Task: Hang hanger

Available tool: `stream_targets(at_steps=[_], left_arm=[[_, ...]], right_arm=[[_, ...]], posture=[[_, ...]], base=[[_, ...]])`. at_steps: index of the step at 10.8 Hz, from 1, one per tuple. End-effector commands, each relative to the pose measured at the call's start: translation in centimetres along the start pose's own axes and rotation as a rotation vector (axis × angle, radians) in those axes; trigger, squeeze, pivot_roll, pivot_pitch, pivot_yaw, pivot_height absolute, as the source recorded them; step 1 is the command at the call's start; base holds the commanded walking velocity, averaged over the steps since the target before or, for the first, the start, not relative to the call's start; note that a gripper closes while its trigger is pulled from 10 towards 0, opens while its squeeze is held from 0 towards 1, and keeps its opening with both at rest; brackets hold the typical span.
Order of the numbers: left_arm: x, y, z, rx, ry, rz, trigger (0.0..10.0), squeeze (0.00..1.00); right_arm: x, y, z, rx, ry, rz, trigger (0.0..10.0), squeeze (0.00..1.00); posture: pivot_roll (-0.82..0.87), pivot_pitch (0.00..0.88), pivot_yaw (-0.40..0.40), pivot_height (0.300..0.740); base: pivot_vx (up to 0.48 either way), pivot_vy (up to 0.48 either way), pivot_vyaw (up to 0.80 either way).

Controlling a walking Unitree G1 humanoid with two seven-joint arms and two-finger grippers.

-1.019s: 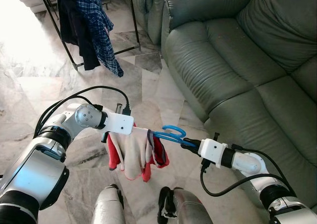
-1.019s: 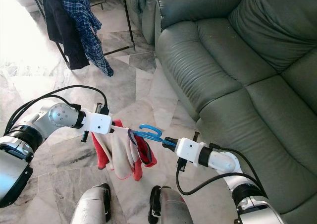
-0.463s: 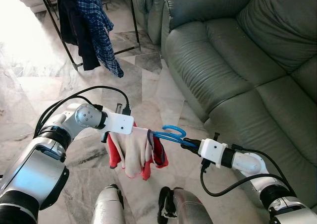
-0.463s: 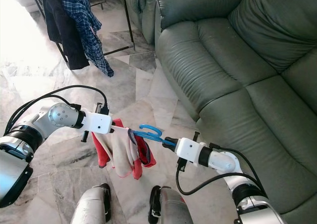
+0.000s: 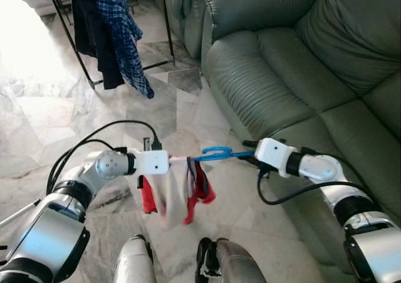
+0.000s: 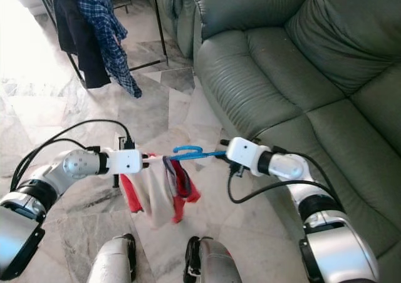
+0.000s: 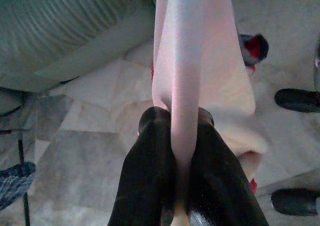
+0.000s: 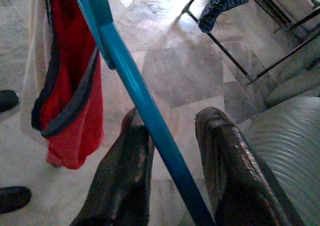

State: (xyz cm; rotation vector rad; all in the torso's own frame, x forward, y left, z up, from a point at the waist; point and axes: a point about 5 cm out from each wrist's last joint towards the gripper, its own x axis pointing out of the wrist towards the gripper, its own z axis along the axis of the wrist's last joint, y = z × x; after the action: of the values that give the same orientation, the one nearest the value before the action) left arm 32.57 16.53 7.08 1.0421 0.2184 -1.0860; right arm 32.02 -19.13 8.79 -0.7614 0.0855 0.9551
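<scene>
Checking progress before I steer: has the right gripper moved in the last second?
Yes. The right gripper, with the blue hanger between its fingers, has risen toward the sofa seat edge.

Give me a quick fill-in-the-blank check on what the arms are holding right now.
1. The hanger held between the two grippers is ____ in colour.
2. The left gripper is shut on a strip of ____ cloth.
3. The garment hanging from the hanger is white and ____.
4. To the robot's right stands a green ____.

Missing words: blue; white; red; sofa
</scene>
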Motion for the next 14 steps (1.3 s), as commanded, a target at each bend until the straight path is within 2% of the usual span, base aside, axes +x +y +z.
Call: stream_targets(at_steps=[1, 2, 3, 6, 7, 9, 10, 11, 12, 14], left_arm=[[-0.3, -1.0, -1.0, -0.004, 0.040, -0.029, 0.0, 0.00], [-0.4, -1.3, -1.2, -0.004, 0.050, -0.029, 0.0, 0.00], [-0.4, -1.3, -1.4, -0.012, 0.056, -0.028, 0.0, 0.00], [-0.6, -1.5, -1.9, -0.050, 0.078, 0.002, 0.0, 0.00], [-0.7, -1.6, -2.5, -0.127, 0.113, 0.093, 0.0, 0.00], [-0.9, -2.4, -4.1, -0.337, 0.179, 0.275, 0.0, 0.00], [-1.0, -2.8, -4.5, -0.399, 0.193, 0.318, 0.0, 0.00], [-0.9, -3.8, -5.1, -0.537, 0.210, 0.403, 0.0, 0.00], [-0.6, -3.8, -4.9, -0.648, 0.182, 0.501, 0.0, 0.00], [0.5, -3.7, -3.3, -0.661, 0.089, 0.533, 0.0, 0.00]], right_arm=[[-0.8, 0.1, -0.7, 0.043, 0.021, 0.037, 10.0, 1.00], [-1.5, 0.6, -0.9, 0.131, -0.005, 0.184, 10.0, 1.00], [-2.4, 0.8, -1.5, 0.164, 0.027, 0.284, 10.0, 1.00], [-4.4, -0.7, -2.0, 0.209, 0.085, 0.322, 10.0, 1.00], [-5.0, -1.4, -2.2, 0.210, 0.078, 0.227, 10.0, 1.00], [-5.3, -3.0, -1.7, 0.196, -0.034, -0.120, 10.0, 1.00], [-5.4, -3.2, -1.6, 0.200, -0.063, -0.208, 10.0, 1.00], [-5.6, -3.5, -1.8, 0.194, -0.074, -0.439, 10.0, 1.00], [-5.4, -3.1, -2.2, 0.269, -0.092, -0.593, 10.0, 1.00], [-4.3, -1.4, -3.1, 0.405, -0.079, -0.661, 10.0, 1.00]], posture=[[-0.03, 0.165, -0.101, 0.740], [-0.03, 0.169, -0.097, 0.740], [-0.03, 0.171, -0.096, 0.740], [-0.03, 0.170, -0.089, 0.740], [-0.03, 0.168, -0.083, 0.740], [-0.02, 0.166, -0.074, 0.740], [-0.02, 0.168, -0.070, 0.740], [-0.02, 0.168, -0.065, 0.740], [-0.02, 0.167, -0.063, 0.740], [-0.01, 0.168, -0.066, 0.740]], base=[[0.000, 0.000, 0.00], [0.000, 0.000, 0.00], [0.000, 0.000, 0.00], [0.000, 0.000, 0.00], [0.000, 0.000, 0.00], [0.000, 0.000, 0.00], [0.000, 0.000, 0.00], [0.000, 0.000, 0.00], [0.000, 0.000, 0.00], [0.000, 0.000, 0.00]])
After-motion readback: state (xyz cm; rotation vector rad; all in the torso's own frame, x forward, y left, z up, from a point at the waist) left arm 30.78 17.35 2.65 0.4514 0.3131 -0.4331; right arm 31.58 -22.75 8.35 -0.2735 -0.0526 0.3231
